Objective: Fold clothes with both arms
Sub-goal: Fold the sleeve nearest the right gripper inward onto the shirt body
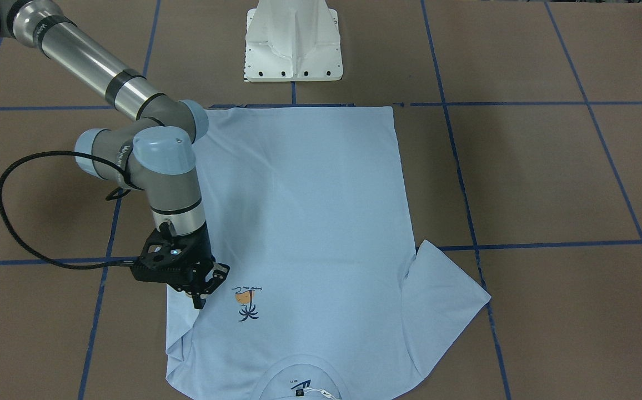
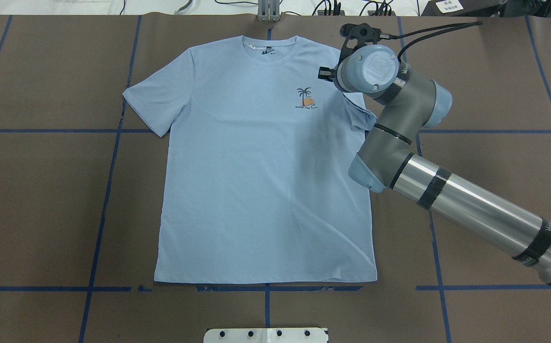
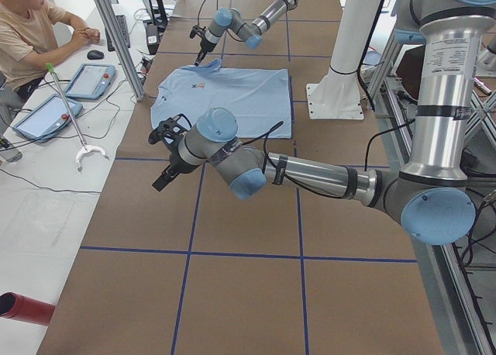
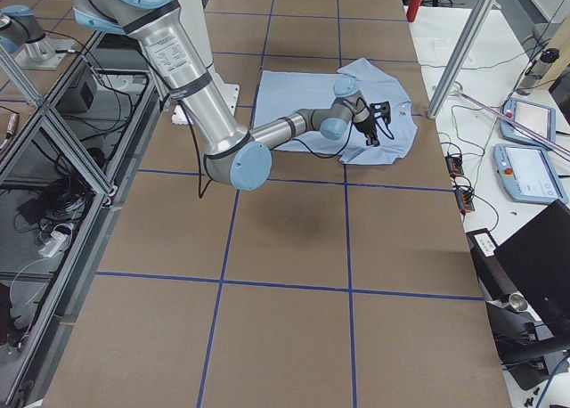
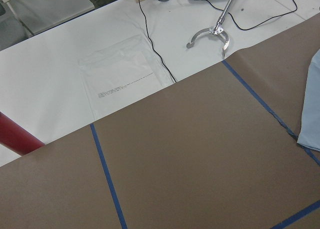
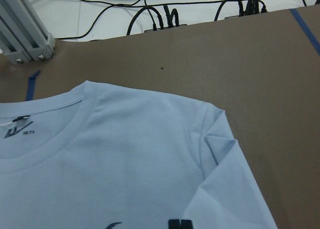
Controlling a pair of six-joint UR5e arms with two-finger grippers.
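The light blue T-shirt [image 1: 310, 211] lies flat, front up, on the brown table, also seen from overhead [image 2: 256, 190]. Its palm tree print [image 1: 246, 304] and neck label [image 2: 267, 50] both show. My right gripper [image 1: 201, 301] stands just beside the print, over the sleeve on my right side. Its fingertips [image 6: 180, 224] are together, and the sleeve [image 6: 230, 189] is folded inward and rises to them. My left gripper [image 3: 161, 183] hovers over bare table well off the shirt. I cannot tell whether it is open. The other sleeve [image 2: 154, 100] lies spread out.
The white pedestal base [image 1: 293, 44] stands at the shirt's hem side. Blue tape lines [image 2: 108, 157] cross the table. Beyond the far edge are cables, an aluminium post [image 6: 25, 34], a grabber tool [image 5: 210, 34], a red cylinder [image 5: 15, 139] and a seated operator [image 3: 31, 29].
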